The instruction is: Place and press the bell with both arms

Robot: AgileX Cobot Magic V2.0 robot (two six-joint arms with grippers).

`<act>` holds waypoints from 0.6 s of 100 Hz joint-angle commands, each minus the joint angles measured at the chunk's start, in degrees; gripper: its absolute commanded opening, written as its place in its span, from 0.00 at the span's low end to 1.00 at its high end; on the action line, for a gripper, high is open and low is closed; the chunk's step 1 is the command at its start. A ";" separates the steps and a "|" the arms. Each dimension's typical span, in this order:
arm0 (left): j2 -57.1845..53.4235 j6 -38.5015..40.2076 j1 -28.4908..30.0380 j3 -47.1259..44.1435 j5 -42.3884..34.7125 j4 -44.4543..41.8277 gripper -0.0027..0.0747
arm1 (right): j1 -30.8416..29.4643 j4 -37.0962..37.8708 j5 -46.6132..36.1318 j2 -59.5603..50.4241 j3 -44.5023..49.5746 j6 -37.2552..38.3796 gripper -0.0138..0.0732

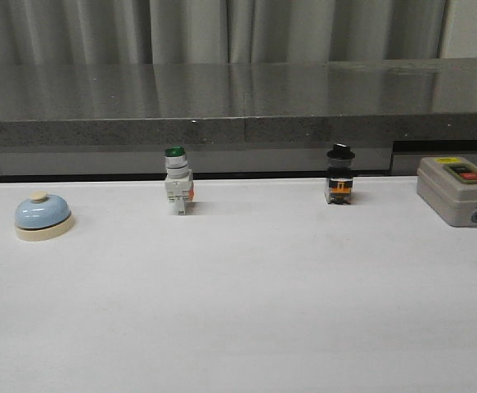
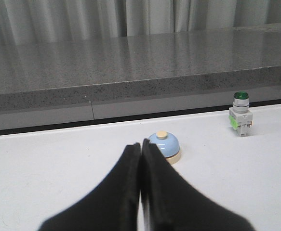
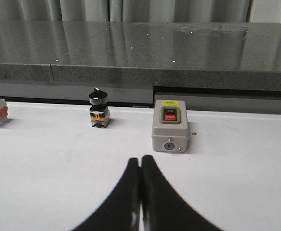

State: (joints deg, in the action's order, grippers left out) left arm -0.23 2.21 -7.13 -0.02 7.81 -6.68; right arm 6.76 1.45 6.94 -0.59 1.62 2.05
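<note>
The bell, with a light-blue dome, cream base and cream button, stands on the white table at the far left. It also shows in the left wrist view, just beyond the tips of my left gripper, which is shut and empty. My right gripper is shut and empty over bare table, short of the grey switch box. Neither arm shows in the front view.
A green-capped white push-button switch and a black-knobbed switch stand along the table's back edge. A grey ON/OFF switch box sits at the back right. A dark stone ledge runs behind the table.
</note>
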 commanded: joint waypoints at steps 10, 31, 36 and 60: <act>-1.66 0.30 0.16 -2.37 -5.02 0.19 0.01 | -0.34 -0.07 -5.00 -1.05 -0.89 -0.19 0.09; -1.66 0.30 0.16 -2.37 -5.68 0.19 0.01 | -0.34 -0.07 -5.00 -1.05 -0.89 -0.19 0.09; -1.66 0.30 0.16 -2.24 -5.79 0.19 0.01 | -0.34 -0.07 -5.00 -1.05 -0.89 -0.19 0.09; -0.18 0.30 0.16 2.90 -5.01 0.70 0.01 | -0.34 -0.07 -5.00 -1.05 -0.89 -0.19 0.09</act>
State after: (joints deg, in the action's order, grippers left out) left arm -0.23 2.21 -7.13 0.23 7.19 -6.68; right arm 6.76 1.45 6.94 -0.59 1.62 2.05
